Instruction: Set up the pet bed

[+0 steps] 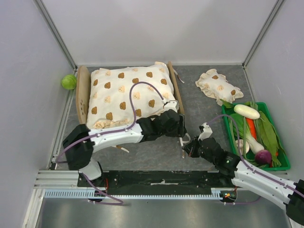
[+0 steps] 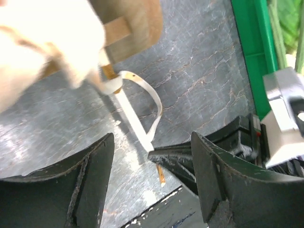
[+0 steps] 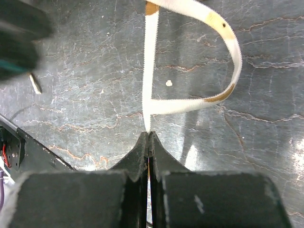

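Note:
The pet bed (image 1: 83, 95) lies at the back left, its light-wood headboard to the left. The cream bear-print cushion (image 1: 128, 95) covers it and hides the striped base. A cream tie (image 1: 181, 140) hangs from the cushion's near right corner onto the table. My right gripper (image 1: 186, 151) is shut on the end of this tie (image 3: 151, 71); the right wrist view shows its jaws (image 3: 148, 135) pressed together on it. My left gripper (image 1: 183, 129) hovers open over the same corner, with the tie (image 2: 137, 118) and wooden frame (image 2: 137, 23) ahead of its jaws (image 2: 152, 175).
The small frilled bear-print pillow (image 1: 216, 85) lies at the back right. A green tray (image 1: 280, 167) of vegetables stands along the right wall. A green cabbage (image 1: 68, 81) sits at the back left. Grey walls close in both sides and the back.

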